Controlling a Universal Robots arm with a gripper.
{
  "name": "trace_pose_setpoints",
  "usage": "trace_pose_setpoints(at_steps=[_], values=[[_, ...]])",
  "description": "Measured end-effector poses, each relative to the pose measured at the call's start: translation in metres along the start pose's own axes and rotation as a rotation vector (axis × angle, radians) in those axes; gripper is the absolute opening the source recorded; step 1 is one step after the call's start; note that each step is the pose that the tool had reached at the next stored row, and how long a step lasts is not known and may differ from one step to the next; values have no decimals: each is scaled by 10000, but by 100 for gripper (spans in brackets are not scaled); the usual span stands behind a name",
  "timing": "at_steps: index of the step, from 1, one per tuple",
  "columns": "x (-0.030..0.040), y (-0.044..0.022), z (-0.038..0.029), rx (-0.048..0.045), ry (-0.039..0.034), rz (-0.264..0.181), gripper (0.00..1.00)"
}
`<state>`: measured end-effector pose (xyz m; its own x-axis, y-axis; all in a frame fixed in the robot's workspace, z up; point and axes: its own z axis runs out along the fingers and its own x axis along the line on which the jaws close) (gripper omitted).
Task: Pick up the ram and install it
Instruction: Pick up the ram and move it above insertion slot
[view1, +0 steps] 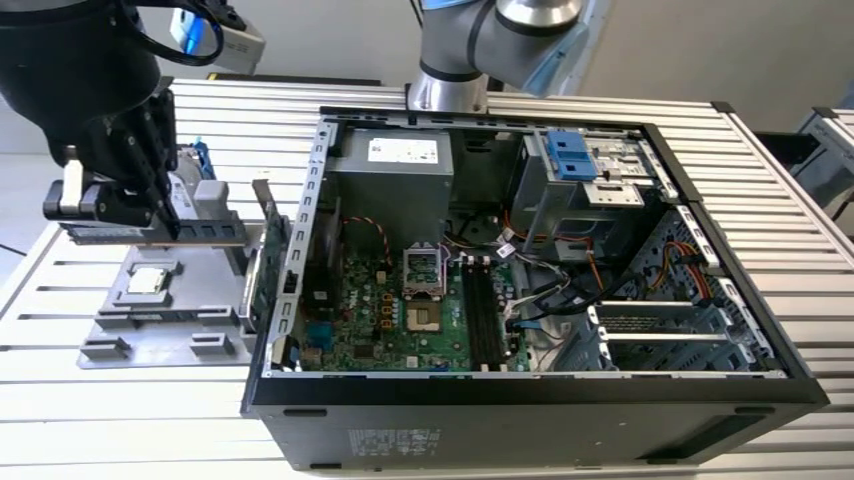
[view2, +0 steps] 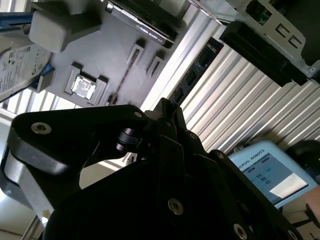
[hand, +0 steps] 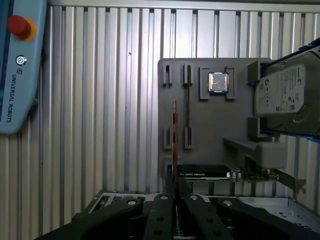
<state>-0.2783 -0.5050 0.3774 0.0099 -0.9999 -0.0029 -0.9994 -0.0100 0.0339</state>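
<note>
One thin ram (view1: 207, 231), which we judge light, stiff and fragile, is clamped by its flat faces in our gripper (view1: 130, 222), above the grey holder tray (view1: 200, 300) outside the computer case (view1: 534, 392).

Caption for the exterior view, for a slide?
Gripper holds the ram over the grey parts tray, beside the open computer case.

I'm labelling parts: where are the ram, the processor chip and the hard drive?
ram (hand: 175, 145), first wrist view, its thin edge, mid-length.
processor chip (hand: 218, 82), first wrist view, centre of its metal lid.
hard drive (hand: 286, 96), first wrist view, its labelled top face.
</note>
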Motion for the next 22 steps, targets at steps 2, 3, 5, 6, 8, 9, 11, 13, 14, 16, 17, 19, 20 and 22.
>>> trace_pose_setpoints(at_steps=[2, 3, 5, 6, 8, 9, 11, 13, 14, 16, 17, 19, 20, 22], values=[[0, -25, -1, 0, -1, 0, 0], [0, -37, -1, 0, 0, 0, 0], [1, -63, -2, 1, -1, -1, 0], [1, -76, -2, 0, -1, -1, 0], [1, -104, -3, 0, -1, -1, 0], [1, -117, -4, 1, -1, -1, 0], [1, -142, -5, 0, 0, -1, 0], [2, -169, -6, 0, 0, -1, 0], [2, -183, -5, 1, -1, 0, 0], [2, -211, -7, 1, -1, 0, 0], [2, -224, -7, 1, -1, 0, 0], [2, -252, -9, 0, 0, 0, 0], [2, -265, -9, 0, -1, 0, 0], [3, -291, -10, 0, -1, 0, 0]])
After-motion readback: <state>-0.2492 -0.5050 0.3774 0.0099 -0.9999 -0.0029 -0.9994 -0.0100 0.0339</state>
